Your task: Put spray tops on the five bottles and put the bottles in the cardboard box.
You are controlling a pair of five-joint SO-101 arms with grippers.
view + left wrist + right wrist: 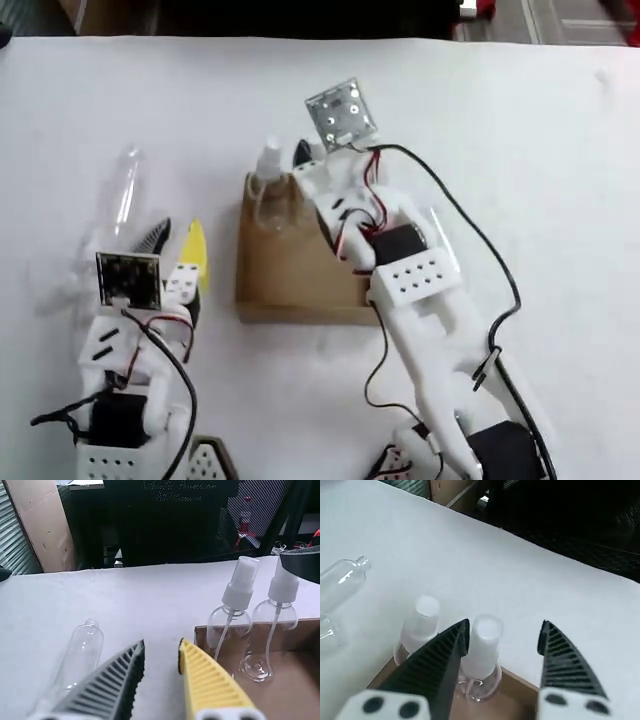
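Right gripper, its black fingers spread wide, is hovering over the far-left corner of the cardboard box at the centre of the high view. Two spray bottles are standing upright there side by side, each wearing a white spray top. One top is sitting just beside the inner face of a finger, though whether they are touching cannot be told. Left gripper, its grey and yellow fingers also spread and holding nothing, is hovering at the lower left of the high view. Just beyond its tips, an uncapped clear bottle is lying on its side on the white table, toward the upper left and apart from the box.

Two of the five bottles appear to be finished, and the lying one is lacking its top. The bottles look to be thin, clear plastic, so they are probably light, smooth enough to slip, and soft enough in the wall to dent under a hard squeeze. The one on its side is likely to roll if nudged. The safest hold is probably across the middle of the body or at the stiffer shoulder below the neck. On a capped bottle the spray head could press down or twist loose if pinched, so the body looks the better place to grip.
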